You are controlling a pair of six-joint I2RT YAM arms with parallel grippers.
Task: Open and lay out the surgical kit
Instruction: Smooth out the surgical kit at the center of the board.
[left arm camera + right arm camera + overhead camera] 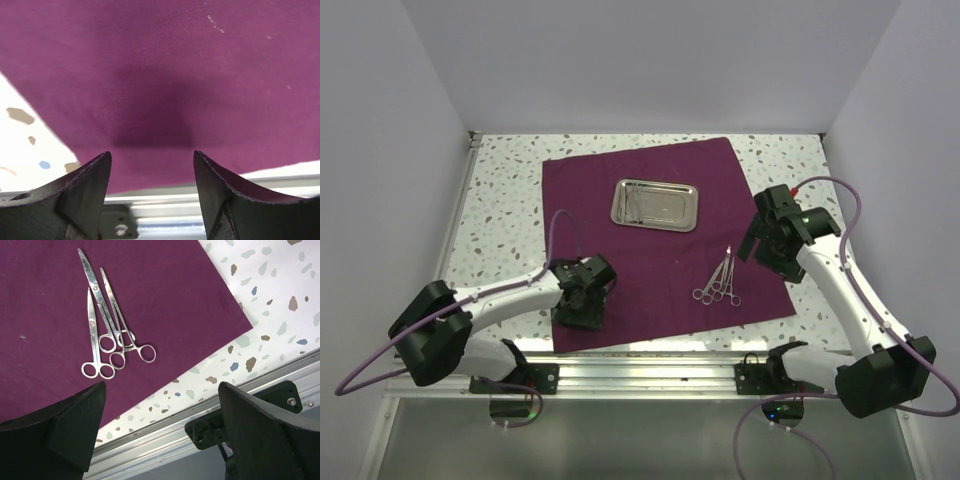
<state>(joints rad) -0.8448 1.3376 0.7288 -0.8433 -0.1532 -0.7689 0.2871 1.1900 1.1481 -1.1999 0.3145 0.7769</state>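
Note:
The maroon cloth wrap (650, 245) lies spread flat on the speckled table. A shiny steel tray (654, 204) sits on its far middle. Three ring-handled steel instruments (719, 281) lie bunched on the cloth's right part, also in the right wrist view (107, 322). My left gripper (582, 300) is open and empty, low over the cloth's near left corner (150, 100). My right gripper (767, 247) is open and empty, held above the cloth's right edge (235, 305), to the right of the instruments.
An aluminium rail (650, 365) runs along the table's near edge, with black arm mounts (220, 430). White walls close in the table at the back and on both sides. Purple cables (555, 235) loop off both arms.

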